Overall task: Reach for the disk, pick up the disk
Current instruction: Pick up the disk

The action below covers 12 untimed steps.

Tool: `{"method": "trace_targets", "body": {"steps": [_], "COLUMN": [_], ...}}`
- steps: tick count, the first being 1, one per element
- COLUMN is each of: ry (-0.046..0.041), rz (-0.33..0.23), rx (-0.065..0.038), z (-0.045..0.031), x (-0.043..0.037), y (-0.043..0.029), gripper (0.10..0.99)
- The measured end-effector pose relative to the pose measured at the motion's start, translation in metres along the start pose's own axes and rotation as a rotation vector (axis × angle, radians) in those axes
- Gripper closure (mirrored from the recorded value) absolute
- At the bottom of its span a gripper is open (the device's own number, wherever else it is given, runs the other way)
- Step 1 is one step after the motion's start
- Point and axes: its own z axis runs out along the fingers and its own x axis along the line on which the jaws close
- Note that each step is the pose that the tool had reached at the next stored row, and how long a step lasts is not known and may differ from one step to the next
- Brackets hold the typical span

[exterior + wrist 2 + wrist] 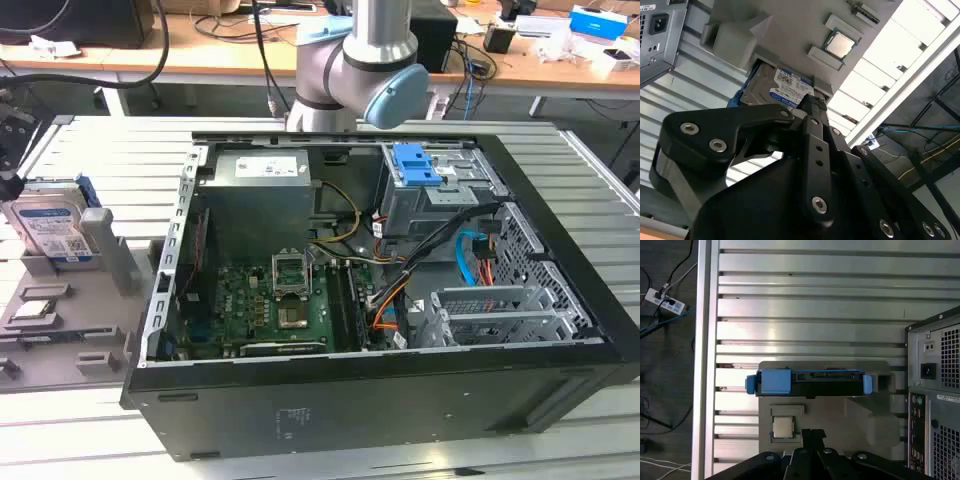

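Blue-railed disk (50, 225) shows its label in the exterior view

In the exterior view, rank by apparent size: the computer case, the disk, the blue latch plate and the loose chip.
1. computer case
2. disk
3. blue latch plate
4. chip
Disk over plate is unsure: they sit at different distances from the camera.

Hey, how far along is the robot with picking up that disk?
Reach looks mostly done: the gripper is close to the disk in both wrist views. In hand: nothing that I can see; the disk stands on edge in its grey holder beside the computer case. Left: the grasp and lift are not yet done.
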Motion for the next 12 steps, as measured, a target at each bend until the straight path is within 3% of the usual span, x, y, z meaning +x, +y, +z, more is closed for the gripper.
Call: {"method": "trace_targets", "body": {"steps": [8,12], "ry": [0.0061,0.008], "rz": [-0.16,-0.206], "rx": [0.0,0.0], "z": [0.0,0.0], "x": [0.0,0.0], "y": [0.0,0.0], "gripper": [0.98,0.98]}}
